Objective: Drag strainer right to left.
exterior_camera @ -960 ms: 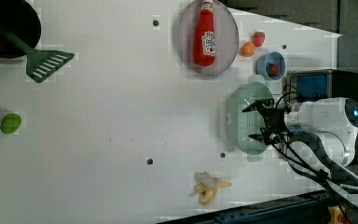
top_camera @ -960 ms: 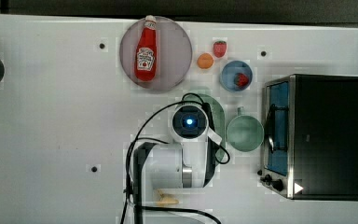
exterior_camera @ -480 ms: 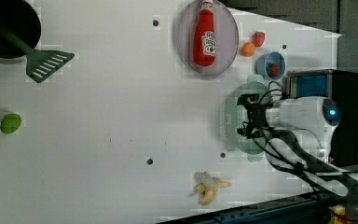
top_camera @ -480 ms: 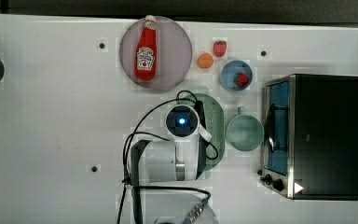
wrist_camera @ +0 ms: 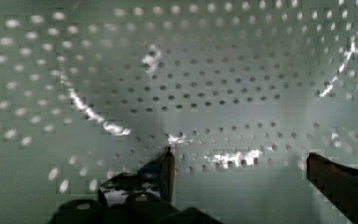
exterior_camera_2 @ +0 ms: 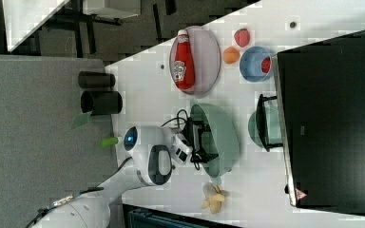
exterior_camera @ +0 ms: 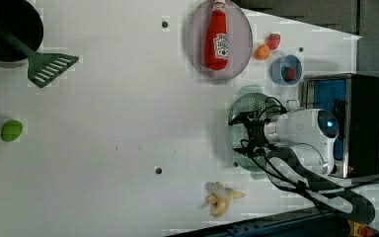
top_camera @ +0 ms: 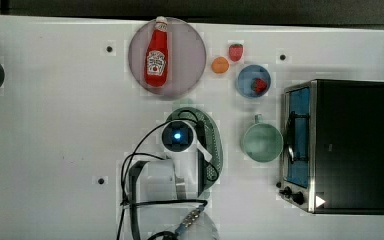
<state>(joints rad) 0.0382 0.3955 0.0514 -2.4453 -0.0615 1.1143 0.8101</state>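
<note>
Strainer [top_camera: 214,142] sits about mid-table in the top view, mostly covered by the arm's wrist, with the mint rim peeking out on the top view's right side. In the wrist view the perforated bottom [wrist_camera: 205,84] is right up close, and the gripper [wrist_camera: 237,165] is seen down inside the bowl with its two fingers spread well apart, nothing pinched between them. One dark fingertip [wrist_camera: 167,161] looks to be at or almost on the holed surface; actual contact can't quite be told.

Nearest the robot's base, a peeled banana [exterior_camera: 221,198] is lying on the white table [top_camera: 55,125], near the strainer's end in the left view. The gripper body [exterior_camera: 250,134] is reaching into the strainer [exterior_camera: 242,106] from the left view's right, cables looped around it.

Just beside the strainer, on the top view's right, a round green mug [top_camera: 262,141] is parked, and past that a toaster oven [top_camera: 340,145] with a blue-tinted door.

Farther back, a grey plate [top_camera: 190,55] holds a ketchup bottle [top_camera: 156,55] lying flat. To the top view's right of the plate come an orange [top_camera: 220,65], a strawberry [top_camera: 235,51], and a blue bowl [top_camera: 250,77] with something red in it.

Way off toward the left view's left, a green spatula [exterior_camera: 49,68], a dark pot [exterior_camera: 10,34] and a lime [exterior_camera: 11,130] can be spotted.
</note>
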